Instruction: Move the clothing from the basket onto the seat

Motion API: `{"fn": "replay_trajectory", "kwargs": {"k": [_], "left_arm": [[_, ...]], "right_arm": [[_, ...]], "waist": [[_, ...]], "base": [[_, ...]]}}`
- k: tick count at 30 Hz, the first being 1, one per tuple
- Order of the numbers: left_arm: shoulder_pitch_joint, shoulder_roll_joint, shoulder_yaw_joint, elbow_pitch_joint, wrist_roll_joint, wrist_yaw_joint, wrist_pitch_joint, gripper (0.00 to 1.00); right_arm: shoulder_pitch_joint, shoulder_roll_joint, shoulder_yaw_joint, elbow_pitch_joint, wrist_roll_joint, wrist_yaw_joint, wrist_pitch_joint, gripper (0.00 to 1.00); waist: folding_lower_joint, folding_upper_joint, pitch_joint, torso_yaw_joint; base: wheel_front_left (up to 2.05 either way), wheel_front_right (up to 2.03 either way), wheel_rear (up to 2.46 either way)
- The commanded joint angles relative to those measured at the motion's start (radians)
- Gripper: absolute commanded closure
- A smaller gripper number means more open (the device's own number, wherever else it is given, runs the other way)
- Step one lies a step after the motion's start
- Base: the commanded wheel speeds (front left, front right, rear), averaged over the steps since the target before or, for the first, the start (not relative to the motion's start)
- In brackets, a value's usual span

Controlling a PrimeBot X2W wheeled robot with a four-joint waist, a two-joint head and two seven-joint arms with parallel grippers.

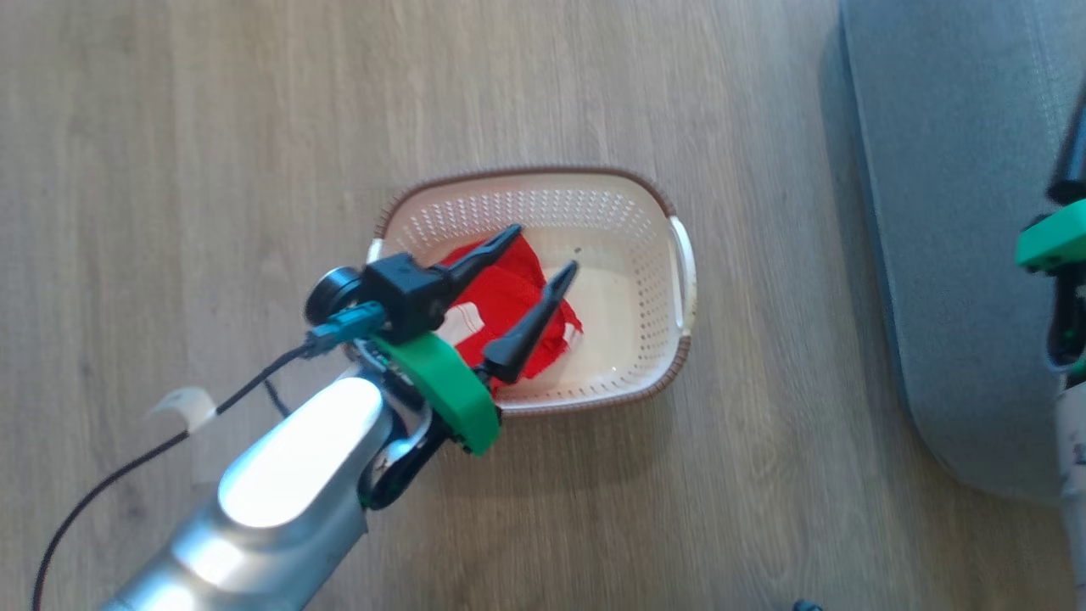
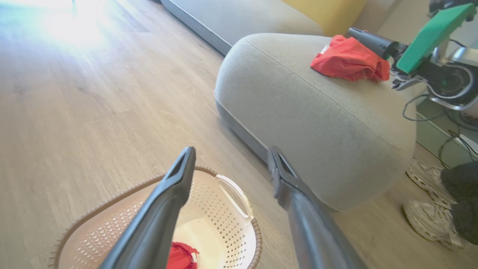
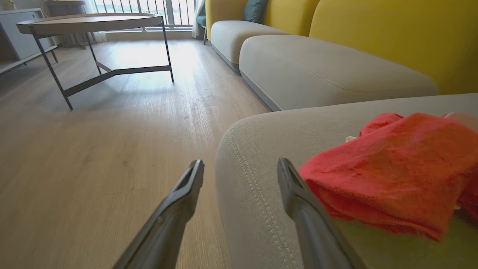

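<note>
The cream basket (image 1: 594, 212) stands on the wood floor, and red clothing (image 1: 501, 297) lies in its left half. My left gripper (image 1: 545, 249) hangs open just above that clothing with nothing between its fingers. In the left wrist view the left gripper (image 2: 230, 155) points past the basket (image 2: 231, 194) toward the grey seat (image 2: 317, 123), where another red garment (image 2: 347, 59) lies. My right gripper (image 3: 241, 164) is open and empty at the corner of the seat (image 3: 261, 149). Its right finger sits beside that garment (image 3: 388, 168).
A round table (image 3: 89, 22) on dark metal legs stands across the floor. More grey cushions (image 3: 328, 71) with yellow backs (image 3: 392, 37) line the far side. A person's feet in pale woven shoes (image 2: 429, 220) stand by the seat. A black cable (image 1: 110, 484) trails from my left arm.
</note>
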Motion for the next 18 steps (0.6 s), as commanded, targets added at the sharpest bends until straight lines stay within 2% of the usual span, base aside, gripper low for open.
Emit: {"fn": "replay_trajectory", "kwargs": {"k": [1,11,18], "left_arm": [[0.008,0.003,0.063,-0.015,0.010,0.001,-0.005,0.00],[0.136,-0.043,0.357,0.009,0.110,0.001,-0.005,0.00],[0.197,-0.075,0.523,0.004,0.192,0.001,-0.005,0.00]], "right_arm": [[0.025,-0.006,0.034,-0.043,-0.010,0.007,-0.007,0.00],[0.052,0.032,0.194,-0.122,0.048,0.007,-0.008,0.00],[0.066,0.054,0.250,-0.132,0.080,0.007,-0.008,0.00]], "waist": [[0.0000,-0.0001,-0.040,0.032],[0.0000,-0.0001,-0.141,0.107],[0.0000,-0.0001,-0.190,0.147]], "base": [[0.00,0.00,0.00],[0.00,0.00,0.00],[0.00,0.00,0.00]]}}
